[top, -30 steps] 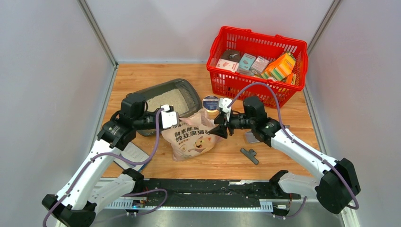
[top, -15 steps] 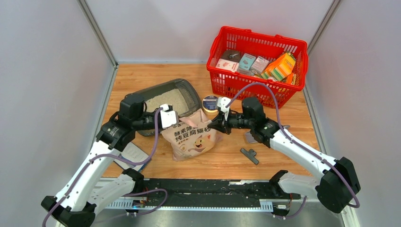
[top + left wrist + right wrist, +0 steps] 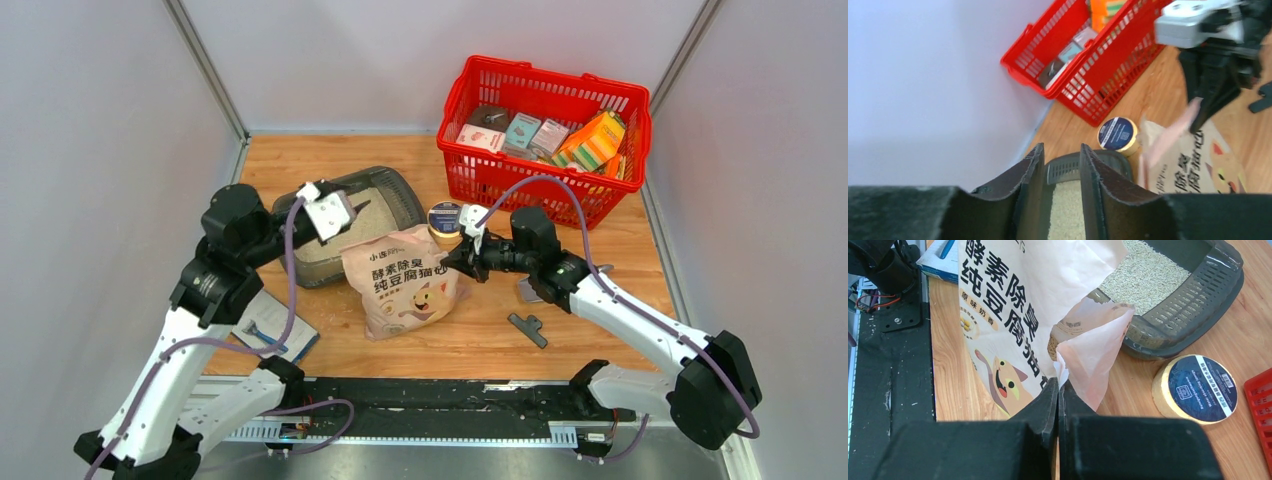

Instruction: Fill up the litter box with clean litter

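Observation:
The dark grey litter box (image 3: 402, 192) lies at the back left and holds pale clean litter (image 3: 377, 213). In front of it stands the beige-pink printed bag (image 3: 405, 285). My right gripper (image 3: 456, 262) is shut on the bag's top right corner; in the right wrist view the gripper (image 3: 1058, 385) pinches the paper edge of the bag (image 3: 1008, 315), with the litter box (image 3: 1198, 295) and clean litter (image 3: 1143, 275) behind. My left gripper (image 3: 325, 214) hovers over the box's left part, open and empty. Between its fingertips (image 3: 1060, 155) I see the litter box grille (image 3: 1068, 169) and clean litter (image 3: 1066, 210).
A red basket (image 3: 460, 160) with several cartons stands at the back right. A tape roll (image 3: 445, 217) sits between the box and the basket. A booklet (image 3: 272, 325) lies at the left front, and a black part (image 3: 527, 328) under the right arm. Grey walls close three sides.
My left gripper let go of the bag's top left, opened, and swung up and back over the litter box. My right gripper shut on the bag's top right corner.

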{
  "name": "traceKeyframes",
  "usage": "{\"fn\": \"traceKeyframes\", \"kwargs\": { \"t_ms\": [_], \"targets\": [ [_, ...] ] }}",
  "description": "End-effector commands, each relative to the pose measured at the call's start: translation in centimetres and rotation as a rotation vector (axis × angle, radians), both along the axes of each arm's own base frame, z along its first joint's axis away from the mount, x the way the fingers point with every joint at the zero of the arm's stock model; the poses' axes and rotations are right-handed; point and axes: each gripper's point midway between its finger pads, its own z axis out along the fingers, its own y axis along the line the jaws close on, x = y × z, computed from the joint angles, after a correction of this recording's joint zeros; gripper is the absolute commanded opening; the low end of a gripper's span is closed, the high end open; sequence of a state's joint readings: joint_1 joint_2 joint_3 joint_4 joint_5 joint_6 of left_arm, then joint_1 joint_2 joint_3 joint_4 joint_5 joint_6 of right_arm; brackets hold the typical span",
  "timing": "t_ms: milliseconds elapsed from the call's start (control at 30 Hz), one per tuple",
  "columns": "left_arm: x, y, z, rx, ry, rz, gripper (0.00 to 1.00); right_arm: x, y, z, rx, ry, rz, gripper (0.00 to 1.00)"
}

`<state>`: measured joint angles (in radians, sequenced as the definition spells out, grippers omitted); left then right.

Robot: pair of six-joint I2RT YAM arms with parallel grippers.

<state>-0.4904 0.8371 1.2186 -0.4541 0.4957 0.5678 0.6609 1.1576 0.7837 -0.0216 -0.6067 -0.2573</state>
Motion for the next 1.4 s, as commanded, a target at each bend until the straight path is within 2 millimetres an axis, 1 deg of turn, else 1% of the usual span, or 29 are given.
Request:
{"fn": "traceKeyframes", "kwargs": {
  "t_ms": [0,33,67,100,133,200,233,267,300,333,433,467,500,533,567,633,667,767,800,833,867,933,1000,1033,1100,1133,1200,1233,1367],
  "targets": [
    [6.5,1.5,-2.5,0.043,0.104,0.227,0.35,0.9,0.3,0.6,-0.002,-0.07,-0.002,0.0],
    [8.2,1.2,-4.5,0.09,0.165,0.239,0.23,0.9,0.4,0.9,0.001,-0.079,0.006,0.0],
    [9.1,1.6,-4.4,0.104,0.175,0.265,0.19,0.8,0.6,0.9,0.004,-0.081,0.02,0.0],
    [10.1,2.2,-5.4,0.116,0.217,0.293,0.13,0.7,0.7,1.0,0.003,-0.092,0.034,0.0],
    [11.2,2.1,-6.8,0.134,0.26,0.299,0.0,0.7,0.8,1.4,0.014,-0.102,0.044,0.0],
    [12.1,1.9,-8.1,0.149,0.292,0.299,0.0,0.8,1.1,2.1,0.032,-0.1,0.048,0.0],
    [12.8,1.7,-9.4,0.163,0.331,0.292,0.0,0.9,1.3,2.2,0.034,-0.085,0.046,0.0],
    [12.6,0.9,-10.1,0.169,0.355,0.24,0.0,1.0,1.5,2.9,0.045,-0.085,0.048,0.0],
    [12.2,0.7,-11.3,0.192,0.399,0.213,0.0,0.9,1.6,3.1,0.049,-0.085,0.05,0.0],
    [12.4,0.2,-13.0,0.212,0.447,0.187,0.0,1.0,1.7,3.2,0.056,-0.086,0.052,0.0],
    [11.4,-1.2,-15.1,0.216,0.546,0.095,0.0,1.1,1.8,2.7,0.049,-0.071,0.053,0.0],
    [10.6,-1.9,-15.5,0.205,0.569,0.039,0.0,1.2,1.8,2.2,0.031,-0.071,0.059,0.0],
    [10.9,-2.2,-15.5,0.189,0.562,0.033,0.0,1.3,1.8,2.2,0.025,-0.077,0.059,0.0],
    [10.9,-2.4,-15.7,0.158,0.597,0.045,0.0,1.3,1.6,1.5,0.002,-0.051,0.049,0.0],
    [10.6,-2.6,-16.4,0.154,0.615,0.031,0.0,1.4,1.4,1.4,-0.005,-0.046,0.04,0.0],
    [10.5,-2.8,-17.1,0.153,0.633,0.021,0.0,1.0,1.1,1.0,-0.015,-0.049,0.048,0.0],
    [10.4,-2.9,-17.4,0.15,0.646,0.019,0.0,0.6,0.9,1.6,0.0,-0.054,0.05,0.0],
    [9.9,-2.7,-19.3,0.187,0.685,0.005,0.0,0.2,0.6,0.7,0.001,-0.077,0.062,0.0],
    [9.9,-2.8,-19.5,0.181,0.699,0.009,0.0,0.0,0.5,1.0,0.008,-0.084,0.066,0.0],
    [9.6,-2.9,-19.6,0.162,0.731,0.017,0.0,0.3,0.9,2.1,0.038,-0.108,0.065,0.0],
    [9.2,-3.1,-19.7,0.149,0.748,0.002,0.0,0.5,1.0,2.6,0.051,-0.105,0.055,0.0],
    [8.8,-4.0,-18.9,0.117,0.738,-0.018,0.0,0.9,1.5,3.6,0.074,-0.075,0.037,0.0],
    [8.6,-4.9,-19.0,0.097,0.733,-0.039,0.0,1.4,1.5,3.8,0.081,-0.077,0.015,0.0],
    [8.4,-5.5,-19.3,0.093,0.748,-0.051,0.0,1.5,1.5,3.5,0.078,-0.081,0.012,0.0],
    [8.8,-6.4,-19.7,0.073,0.74,-0.06,0.0,1.5,1.4,3.2,0.066,-0.09,0.015,0.0],
    [8.9,-6.9,-20.1,0.052,0.775,-0.054,0.0,1.6,1.3,2.8,0.054,-0.086,0.016,0.0],
    [9.2,-7.9,-19.8,0.015,0.777,-0.076,0.0,1.7,1.2,2.6,0.042,-0.068,0.01,0.0],
    [9.2,-8.4,-20.0,0.006,0.794,-0.084,0.0,1.6,1.2,2.6,0.043,-0.059,0.009,0.0],
    [8.7,-10.2,-19.2,-0.034,0.81,-0.142,0.0,2.0,0.9,2.5,0.04,-0.055,-0.012,0.0]
  ]
}}
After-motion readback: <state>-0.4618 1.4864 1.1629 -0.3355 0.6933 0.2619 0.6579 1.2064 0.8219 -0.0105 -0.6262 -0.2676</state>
